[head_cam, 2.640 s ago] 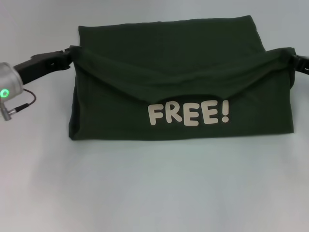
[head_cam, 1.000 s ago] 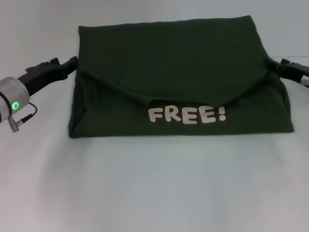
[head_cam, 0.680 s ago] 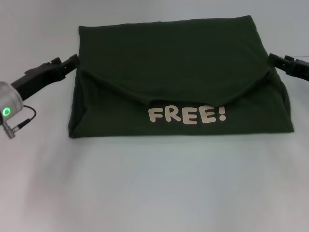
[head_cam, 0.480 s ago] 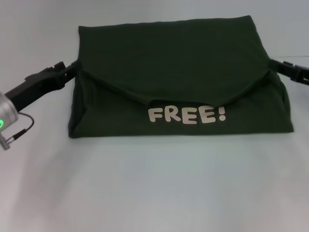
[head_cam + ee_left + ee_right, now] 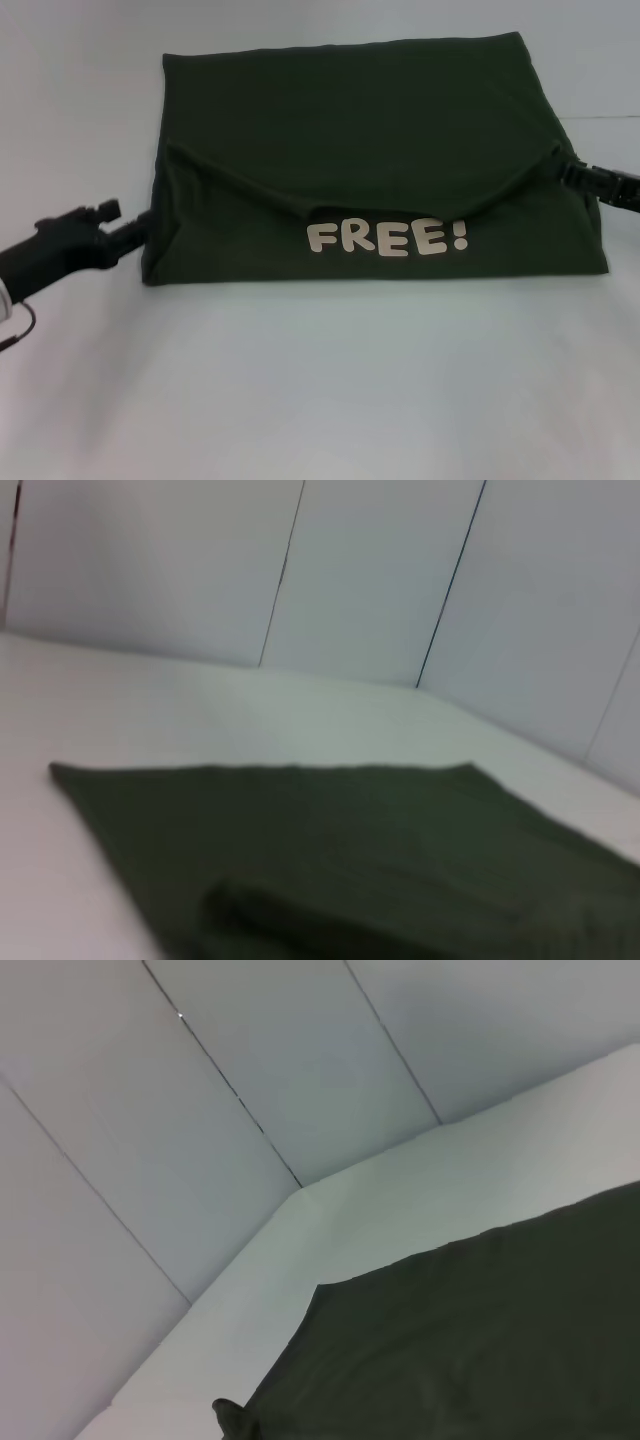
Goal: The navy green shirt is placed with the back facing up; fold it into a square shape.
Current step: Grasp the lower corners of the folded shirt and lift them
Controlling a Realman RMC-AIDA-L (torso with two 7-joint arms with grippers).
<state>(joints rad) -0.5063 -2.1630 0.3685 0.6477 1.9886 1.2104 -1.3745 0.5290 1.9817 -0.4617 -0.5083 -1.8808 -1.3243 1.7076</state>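
Shirt: the navy green shirt (image 5: pixel 360 150) lies across the upper middle of the head view, folded into a wide block, broader than deep
Shirt front layer: a band along the near edge is turned up over the rest, its upper border sagging in a shallow V toward the centre
Lettering: cream "FREE!" lettering (image 5: pixel 388 238) sits on that band, just below the dip of the V, slightly right of centre in the frame
Shirt corners: far edge straight with two square corners; the near left corner lies at mid-left of the frame, the near right corner at mid-right
Shirt in wrist views: in the left wrist view the cloth (image 5: pixel 330 860) fills the lower part of the frame with a thicker fold near the bottom edge; in the right wrist view it (image 5: pixel 470 1340) covers the lower right
Left claw: the left claw (image 5: pixel 140 231) is at the left middle of the head view, its tip at the shirt's near left corner, touching or just beside the cloth; part open
Right claw: the right claw (image 5: pixel 565 172) is at the right middle edge, its tip at the shirt's right side where the turned band ends; open or closed cannot be told
Worktop: the pale worktop (image 5: pixel 320 390) carries the shirt and shows bare across the lower half of the frame
Background: pale wall panels (image 5: pixel 250 1070) with thin dark seams stand behind the worktop in both wrist views
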